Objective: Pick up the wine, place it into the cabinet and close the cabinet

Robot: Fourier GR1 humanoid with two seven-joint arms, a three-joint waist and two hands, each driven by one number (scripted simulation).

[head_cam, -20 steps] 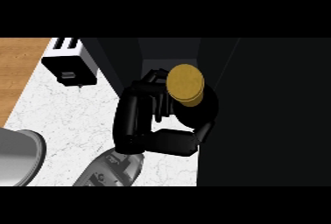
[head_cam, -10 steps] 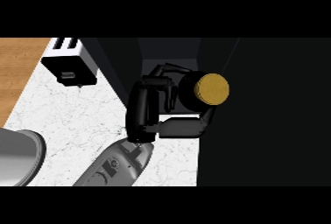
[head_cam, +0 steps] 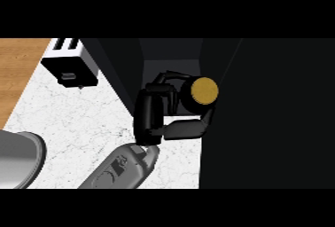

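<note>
The left hand (head_cam: 156,116) is curled round the wine (head_cam: 200,92), a dark bottle with a round gold cap. The cap faces up toward the viewer, so its long axis is tilted that way. It sits at the dark cabinet (head_cam: 262,111) opening, above the white marbled desk (head_cam: 72,115).

**Count from my seat**

I count one wine bottle (head_cam: 203,91), seen by its gold cap, one hand (head_cam: 153,113) with one grey forearm (head_cam: 124,168), one toaster (head_cam: 71,66), one grey pot (head_cam: 16,159), one dark cabinet (head_cam: 268,115), and one white table (head_cam: 72,115).
</note>
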